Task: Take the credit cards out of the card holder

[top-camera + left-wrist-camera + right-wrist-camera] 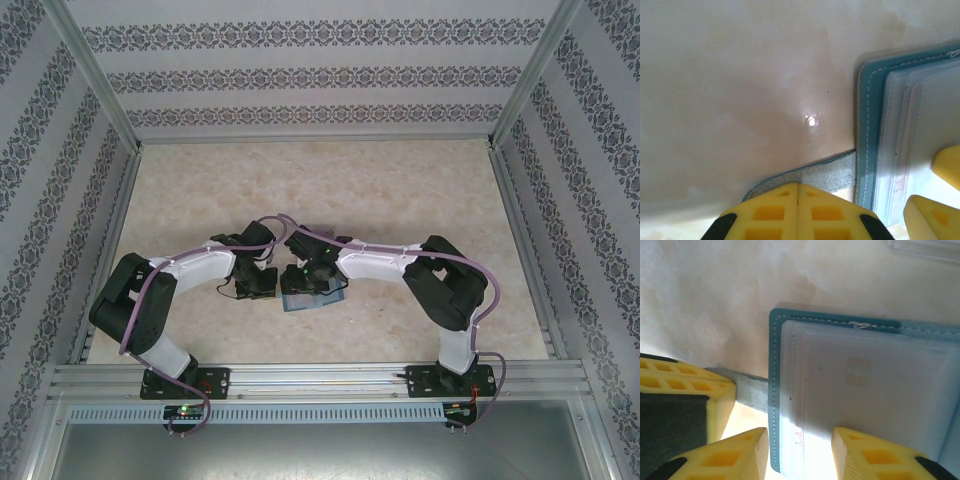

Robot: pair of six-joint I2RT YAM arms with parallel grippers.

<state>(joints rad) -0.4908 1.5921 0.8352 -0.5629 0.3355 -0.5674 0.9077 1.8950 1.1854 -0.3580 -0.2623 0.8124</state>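
Holder [312, 298] lies open on tabletop [400, 190], centre, between both arms; left gripper [798, 189] jaws pressed together over its tab [827, 175], can't tell if pinching it; right gripper [800, 440] jaws spread, straddling holder edge; chip card [858, 372] sits in clear pocket.

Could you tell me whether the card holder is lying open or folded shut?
Open: the card holder lies flat with its pale inner pockets facing up.
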